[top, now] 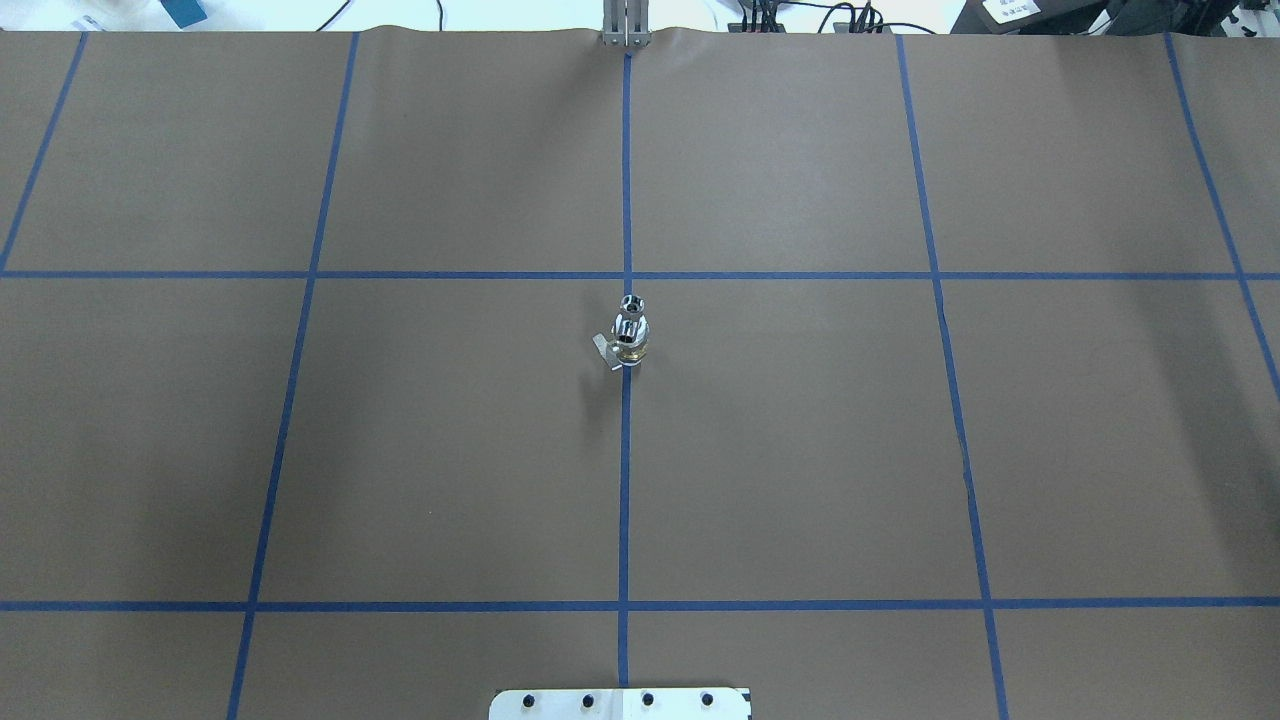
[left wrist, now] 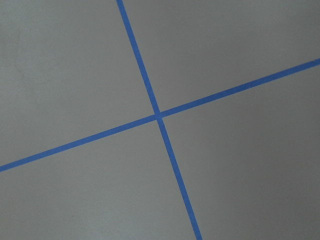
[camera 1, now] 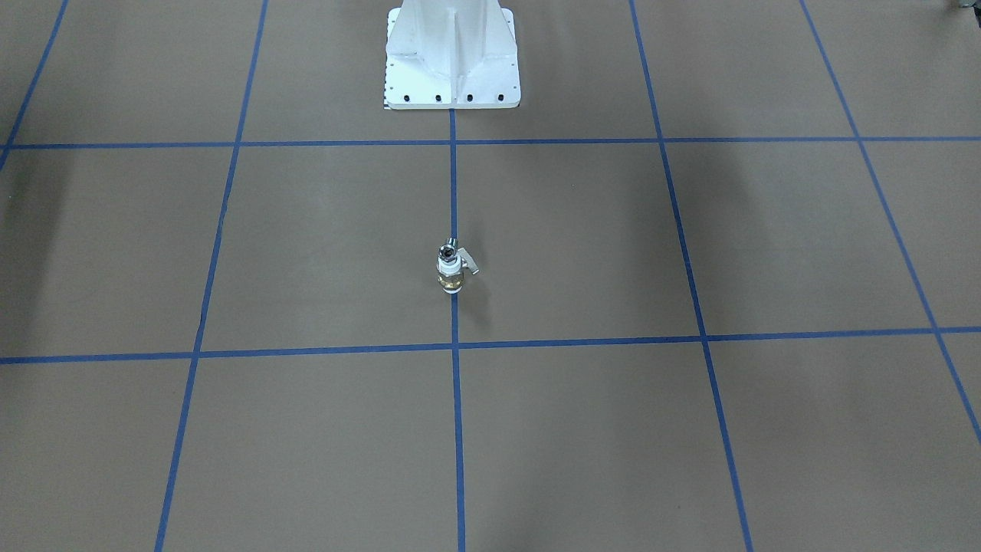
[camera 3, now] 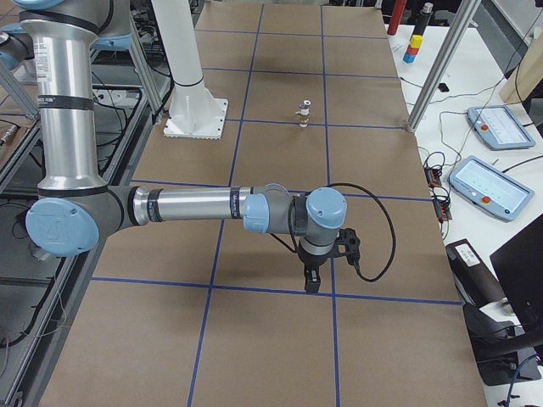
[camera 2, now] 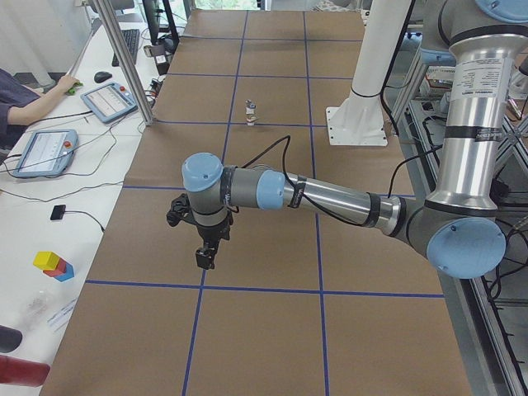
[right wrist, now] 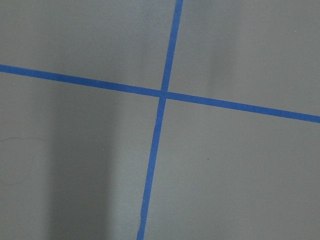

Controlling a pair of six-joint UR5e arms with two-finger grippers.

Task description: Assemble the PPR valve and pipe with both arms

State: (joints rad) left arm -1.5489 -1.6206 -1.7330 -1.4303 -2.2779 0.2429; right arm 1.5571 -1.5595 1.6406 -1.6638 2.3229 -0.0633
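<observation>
PPR valve (camera 1: 451,274) upright on desk (camera 1: 306,230), pipe (camera 1: 447,251) atop. We cannot tell whether left tool (camera 2: 205,257) or right tool (camera 3: 312,280) is open or closed.

A robotics lab: tape-gridded table (top: 800,450), teach pendants (camera 3: 488,188), bolted white pedestal (camera 1: 452,61).

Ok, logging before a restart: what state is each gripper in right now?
Black left gripper: cannot be told, seen only from the side.
Black right gripper: cannot be told, seen only from the side.
</observation>
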